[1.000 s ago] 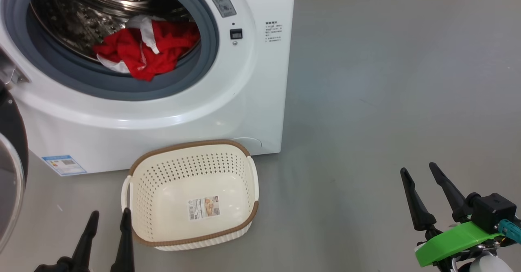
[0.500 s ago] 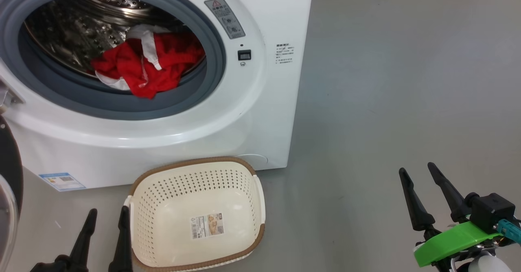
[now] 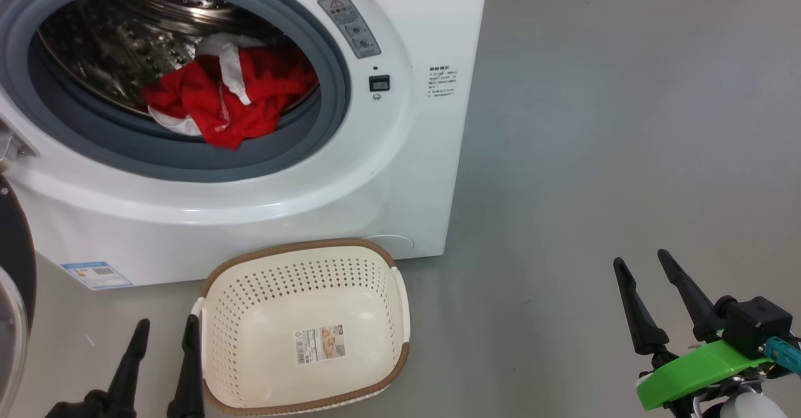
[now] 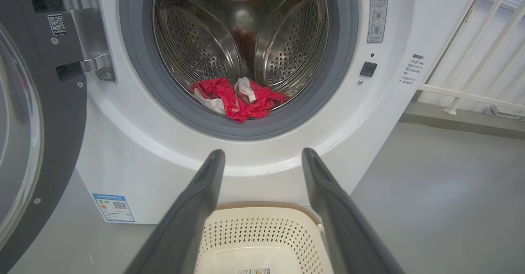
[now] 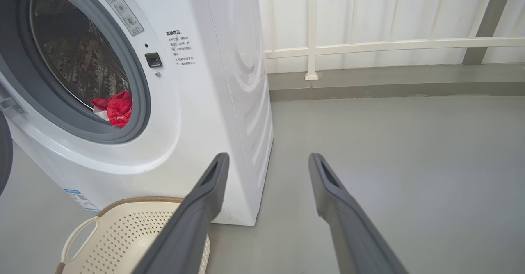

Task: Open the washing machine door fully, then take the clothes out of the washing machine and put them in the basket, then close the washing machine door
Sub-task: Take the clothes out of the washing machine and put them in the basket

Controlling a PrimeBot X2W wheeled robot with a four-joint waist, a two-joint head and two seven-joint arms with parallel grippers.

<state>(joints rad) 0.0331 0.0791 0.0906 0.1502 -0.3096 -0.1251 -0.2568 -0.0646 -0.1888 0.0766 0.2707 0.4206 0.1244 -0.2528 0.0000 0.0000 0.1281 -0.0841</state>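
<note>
My view has shifted and both grippers have come down a little since a second ago. My left gripper (image 3: pixel 168 321), just left of the basket (image 3: pixel 263 305), and right gripper (image 3: pixel 640 257), well off right, stay apart and empty. The clothes (image 3: pixel 228 102) still lie inside the washing machine (image 3: pixel 250 230), its door (image 3: pixel 15 249) open at left

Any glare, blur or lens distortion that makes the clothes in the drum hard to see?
Head view: even light, sharp; the clothes read clearly, the steel drum sparkles with reflections. Left wrist view: wide-angle bowing of the washing machine, a blurred red reflection at the drum's back. Right wrist view: same bowing, flat light, no hard shadows.
</note>
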